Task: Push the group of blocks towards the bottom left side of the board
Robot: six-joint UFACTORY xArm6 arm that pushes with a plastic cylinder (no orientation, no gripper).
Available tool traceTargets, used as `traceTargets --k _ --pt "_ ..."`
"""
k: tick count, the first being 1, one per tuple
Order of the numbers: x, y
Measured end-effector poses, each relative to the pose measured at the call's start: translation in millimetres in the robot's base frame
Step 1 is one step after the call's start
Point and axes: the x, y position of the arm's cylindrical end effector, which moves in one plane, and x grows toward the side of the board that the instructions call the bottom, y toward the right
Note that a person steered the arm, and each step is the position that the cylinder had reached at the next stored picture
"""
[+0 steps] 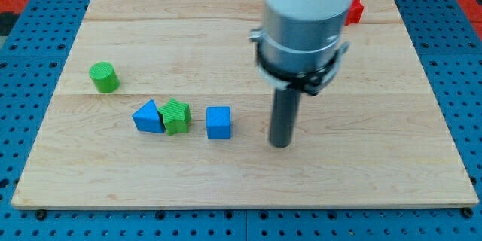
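Note:
My tip rests on the wooden board, right of the middle. A blue cube lies a short way to its left, apart from it. Further left a green star-shaped block touches a blue triangular block. A green cylinder stands alone toward the view's left, above that pair. A red block shows at the view's top right, partly hidden behind the arm's body; its shape cannot be made out.
The arm's white and grey body covers the upper middle of the board. A blue perforated table surrounds the board on all sides.

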Motion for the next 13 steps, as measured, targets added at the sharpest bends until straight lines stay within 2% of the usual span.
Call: traceTargets --k 1,4,5,6,9,13 --pt "-3 -37" --pt "-57 -48" --pt "-61 -50" --pt "-44 -71" --pt "-13 -156" --pt "-53 -200"
